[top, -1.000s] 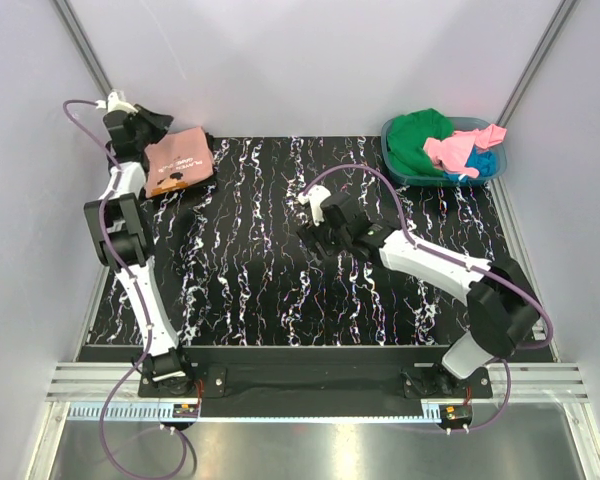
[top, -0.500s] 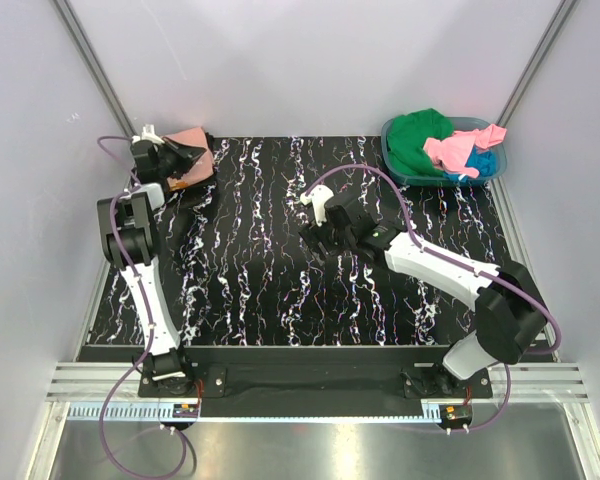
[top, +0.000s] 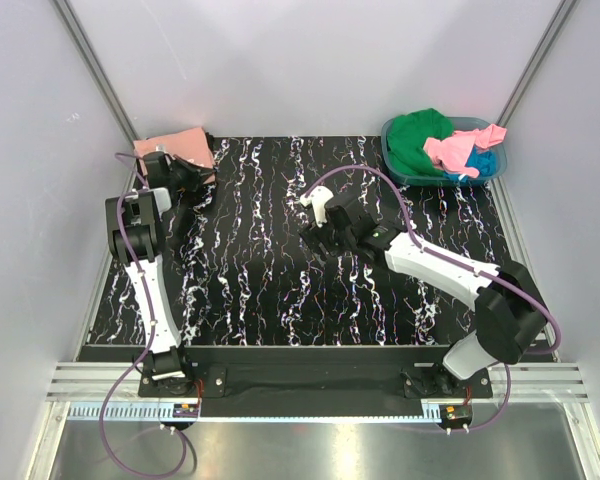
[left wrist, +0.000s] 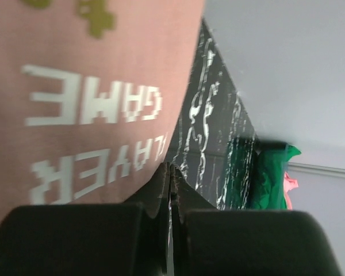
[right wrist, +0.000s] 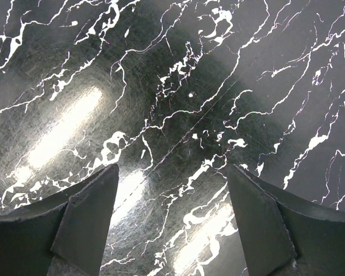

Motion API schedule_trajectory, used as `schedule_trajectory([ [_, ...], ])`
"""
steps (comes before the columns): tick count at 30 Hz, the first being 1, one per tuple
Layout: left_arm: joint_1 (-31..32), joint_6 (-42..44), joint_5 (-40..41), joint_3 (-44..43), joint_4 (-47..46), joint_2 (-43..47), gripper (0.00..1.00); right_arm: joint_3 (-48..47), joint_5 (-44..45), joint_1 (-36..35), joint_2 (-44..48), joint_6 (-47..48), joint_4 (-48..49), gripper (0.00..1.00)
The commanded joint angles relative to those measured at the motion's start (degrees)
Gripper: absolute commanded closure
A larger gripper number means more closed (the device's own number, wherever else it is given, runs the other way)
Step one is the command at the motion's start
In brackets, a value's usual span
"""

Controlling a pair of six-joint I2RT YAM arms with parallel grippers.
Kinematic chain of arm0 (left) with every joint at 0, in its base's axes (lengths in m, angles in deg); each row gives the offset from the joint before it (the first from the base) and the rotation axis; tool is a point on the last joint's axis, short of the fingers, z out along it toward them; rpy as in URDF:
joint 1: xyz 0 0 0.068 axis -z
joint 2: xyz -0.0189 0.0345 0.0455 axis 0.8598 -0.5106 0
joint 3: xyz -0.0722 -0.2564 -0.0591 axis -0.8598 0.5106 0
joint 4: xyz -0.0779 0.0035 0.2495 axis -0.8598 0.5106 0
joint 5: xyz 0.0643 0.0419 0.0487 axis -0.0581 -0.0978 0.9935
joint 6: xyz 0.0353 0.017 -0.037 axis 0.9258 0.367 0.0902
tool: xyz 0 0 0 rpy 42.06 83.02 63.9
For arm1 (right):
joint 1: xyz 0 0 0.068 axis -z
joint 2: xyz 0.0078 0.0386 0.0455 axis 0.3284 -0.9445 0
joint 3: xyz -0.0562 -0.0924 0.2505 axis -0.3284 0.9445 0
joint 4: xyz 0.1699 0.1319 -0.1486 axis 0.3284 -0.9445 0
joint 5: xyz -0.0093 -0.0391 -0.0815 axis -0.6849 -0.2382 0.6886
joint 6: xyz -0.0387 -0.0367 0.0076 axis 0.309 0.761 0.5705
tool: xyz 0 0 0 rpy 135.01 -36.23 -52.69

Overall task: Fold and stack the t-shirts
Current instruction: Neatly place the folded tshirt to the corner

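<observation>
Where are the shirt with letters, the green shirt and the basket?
Shirt with letters (left wrist: 132, 46): left wrist view, plain pink cloth beside the letters.
Green shirt (top: 418, 140): top view, its middle.
Basket (top: 405, 175): top view, near rim.

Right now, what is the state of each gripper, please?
Left gripper: closed at the pink shirt edge; grip cannot be told.
Right gripper: open, empty.

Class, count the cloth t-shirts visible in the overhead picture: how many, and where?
4. Salmon-pink printed tee at the far-left corner of the black marbled table; green tee, bright pink tee and blue tee heaped in the teal plastic basket. Others may hide beneath.
</observation>
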Motion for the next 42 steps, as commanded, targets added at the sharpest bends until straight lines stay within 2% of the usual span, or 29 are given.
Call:
schedule_trajectory([
  [1, -0.1, 2.7, 1.8, -3.5, 6.9, -0.2, 1.0, 0.1, 1.3, 0.5, 3.0, 0.5, 0.3, 0.16],
  [7, 0.7, 6.7, 0.2, -9.0, 19.8, -1.0, 1.0, -0.7, 1.4, 0.5, 5.0, 0.0, -1.2, 0.15],
  [10, 0.8, 7.2, -1.1, -5.1, 19.7, 3.8, 1.0, -1.2, 1.3, 0.6, 6.6, -1.0, -2.9, 0.15],
  [12, 2.1, 10.0, -0.4, -3.1, 21.7, 11.7, 1.0, -1.3, 0.8, 1.1, 7.6, -1.7, -4.1, 0.15],
  [14, 3.5, 16.2, 2.5, -0.5, 27.6, 17.8, 0.99, -0.1, 0.5, 1.6, 10.1, -3.6, -4.9, 0.14],
  [16, 5.9, 19.4, 4.6, 3.1, 30.5, 27.5, 0.96, 2.9, 0.3, 2.1, 14.0, -6.0, -4.2, 0.14],
  [18, 8.5, 20.3, 4.7, 10.7, 30.3, 37.1, 0.9, 6.1, 0.3, 2.3, 17.5, -9.3, -2.8, 0.14],
  [20, 11.4, 22.2, 5.5, 16.0, 31.6, 42.9, 0.87, 11.8, 0.8, 3.0, 23.2, -14.0, -0.5, 0.13],
  [21, 13.4, 22.4, 6.1, 22.3, 31.8, 46.4, 0.83, 13.9, 1.2, 3.1, 25.2, -15.5, 0.3, 0.12],
  [23, 16.5, 21.9, 6.6, 29.1, 30.1, 55.6, 0.8, 21.2, 2.8, 3.4, 32.0, -21.0, 3.1, 0.11],
  [24, 17.3, 21.1, 6.4, 37.3, 27.2, 58.7, 0.77, 23.7, 3.2, 3.5, 34.5, -23.2, 4.2, 0.11],
  [25, 17.9, 18.3, 5.7, 41.4, 24.7, 65.3, 0.75, 29.0, 3.8, 3.6, 39.7, -28.2, 6.3, 0.11],
  [27, 19.7, 15.3, 5.4, 50.4, 16.7, 71.5, 0.72, 34.4, 6.5, 3.7, 45.6, -34.4, 7.8, 0.11],
  [28, 20.2, 12.6, 4.7, 57.7, 14.4, 77.4, 0.66, 39.8, 7.6, 3.8, 51.7, -41.1, 9.5, 0.09],
  [30, 22.2, 12.4, 4.4, 61.7, 14.1, 81.9, 0.62, 45.2, 8.1, 3.9, 58.2, -46.4, 10.8, 0.08],
  [31, 22.6, 14.2, 4.0, 64.4, 15.1, 83.7, 0.59, 50.0, 8.7, 3.9, 64.8, -51.3, 10.9, 0.07],
  [33, 23.0, 14.8, 3.2, 67.7, 15.4, 89.2, 0.58, 55.1, 8.8, 3.9, 71.7, -54.8, 8.9, 0.06],
  [34, 23.0, 12.6, 1.7, 69.7, 13.8, 91.0, 0.58, 56.2, 8.9, 3.9, 78.9, -57.8, 4.6, 0.05],
  [35, 23.0, 10.5, 0.5, 75.0, 11.2, 95.1, 0.55, 56.9, 9.8, 3.9, 82.8, -59.0, 1.7, 0.05],
  [36, 23.0, 7.7, -0.7, 78.1, 4.1, 96.8, 0.55, 57.3, 10.8, 3.9, 86.8, -60.2, -1.7, 0.04],
  [37, 23.0, 1.5, -1.9, 81.3, 0.5, 98.8, 0.55, 56.4, 11.5, 3.9, 85.2, -61.5, -4.4, 0.03],
  [38, 23.0, -1.3, -2.0, 87.9, -2.7, 100.7, 0.55, 56.1, 11.4, 3.9, 82.6, -61.7, -4.4, 0.03],
  [39, 23.1, -4.0, -1.9, 90.8, -7.8, 104.8, 0.55, 55.9, 11.0, 3.9, 80.5, -62.0, -3.9, 0.03],
  [40, 23.1, -8.7, -1.2, 93.4, -9.8, 107.0, 0.55, 56.1, 10.1, 3.9, 78.2, -62.3, -2.7, 0.03],
  [42, 23.0, -12.3, -0.5, 100.7, -11.5, 114.4, 0.54, 57.5, 7.6, 3.9, 78.2, -63.1, -1.6, 0.02],
])
